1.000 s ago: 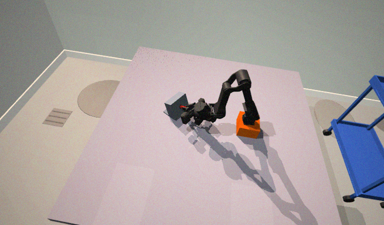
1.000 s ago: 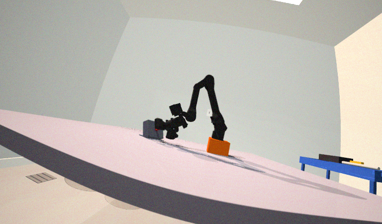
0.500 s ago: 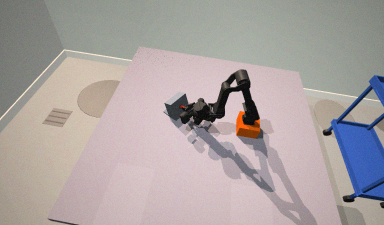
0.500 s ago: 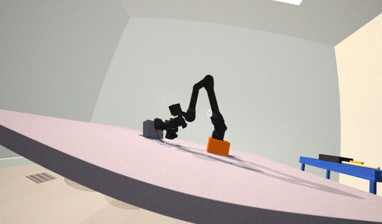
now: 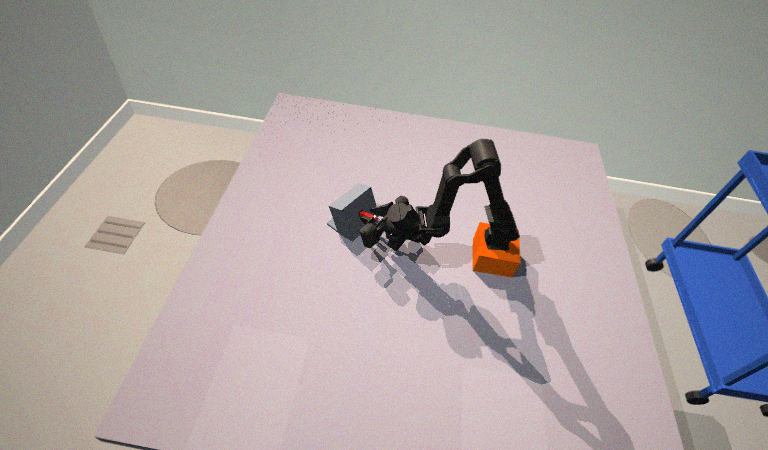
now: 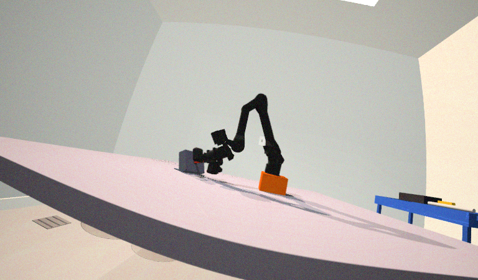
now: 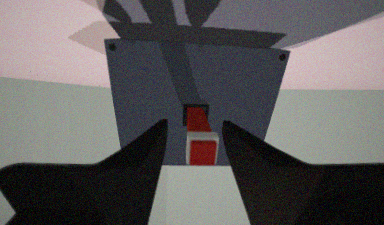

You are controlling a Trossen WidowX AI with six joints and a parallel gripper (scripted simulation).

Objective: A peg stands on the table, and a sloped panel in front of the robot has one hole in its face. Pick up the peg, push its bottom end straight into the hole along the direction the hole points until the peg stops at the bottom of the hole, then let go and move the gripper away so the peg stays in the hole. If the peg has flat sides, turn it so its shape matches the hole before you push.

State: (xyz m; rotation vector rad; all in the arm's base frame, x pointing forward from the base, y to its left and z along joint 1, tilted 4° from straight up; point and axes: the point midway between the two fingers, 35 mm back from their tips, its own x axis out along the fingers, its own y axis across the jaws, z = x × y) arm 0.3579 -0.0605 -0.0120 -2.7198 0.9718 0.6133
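The red square peg (image 5: 367,215) (image 7: 198,121) has a pale band near its outer end. Its far end is in the square hole (image 7: 185,116) of the blue-grey sloped panel (image 5: 344,223) (image 7: 145,85), and the rest sticks out of the face. How deep it sits is hidden. A dark gap shows at the hole's left side and upper edge in the wrist view. My gripper (image 7: 195,125) is open, with one finger on each side of the peg and a gap to it on both sides. In the exterior view the fingers are close in front of the panel block (image 6: 185,161).
The panel block stands on the pink table (image 5: 254,286) (image 6: 116,178). My arm rises from an orange base (image 5: 496,258) (image 6: 272,183) to the right of the panel. A blue cart (image 5: 719,298) (image 6: 422,208) stands beyond the table's right side.
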